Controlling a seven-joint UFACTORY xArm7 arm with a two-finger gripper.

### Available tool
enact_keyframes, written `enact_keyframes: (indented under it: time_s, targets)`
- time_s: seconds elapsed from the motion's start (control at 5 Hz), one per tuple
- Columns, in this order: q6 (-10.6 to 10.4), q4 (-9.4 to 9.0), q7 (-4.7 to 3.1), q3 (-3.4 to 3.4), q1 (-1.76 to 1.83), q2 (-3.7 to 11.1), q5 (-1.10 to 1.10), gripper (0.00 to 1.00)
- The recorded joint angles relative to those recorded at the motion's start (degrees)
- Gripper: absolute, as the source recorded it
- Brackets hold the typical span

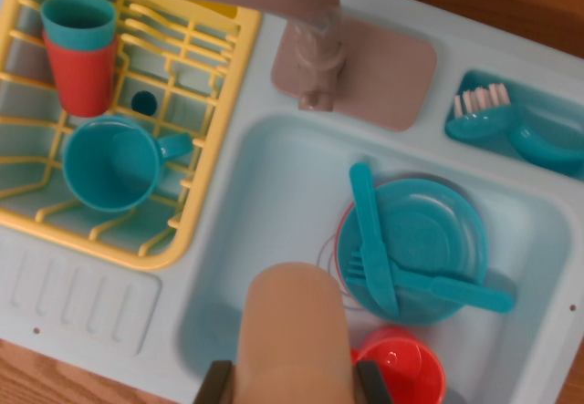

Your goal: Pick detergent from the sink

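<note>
The detergent [297, 322] is a tan, rounded bottle at the bottom centre of the wrist view, large and close to the camera. It hangs over the near-left part of the pale blue sink [265, 176]. My gripper [294, 384] is shut on it, with one dark finger [215, 382] on the wrist view's left of the bottle and the other finger [372, 382] on its right. The bottle's lower part is cut off by the frame edge.
In the sink lie a teal plate [429, 240] on a red one, with a teal fork [370, 240] and knife [456, 290], and a red cup [401, 367]. A taupe faucet [315, 53] stands behind. A yellow rack [196, 176] holds cups and a teal mug [114, 162]. A teal brush [511, 121] lies at right.
</note>
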Motion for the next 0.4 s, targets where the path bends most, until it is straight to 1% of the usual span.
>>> enact_keyframes:
  time_s: [0.2, 0.4]
  targets:
    - [0.0, 0.0, 0.0, 0.0, 0.0, 0.0, 0.0, 1.0]
    - [0.57, 0.38, 0.02, 0.0, 0.0, -0.19, -0.02, 1.0]
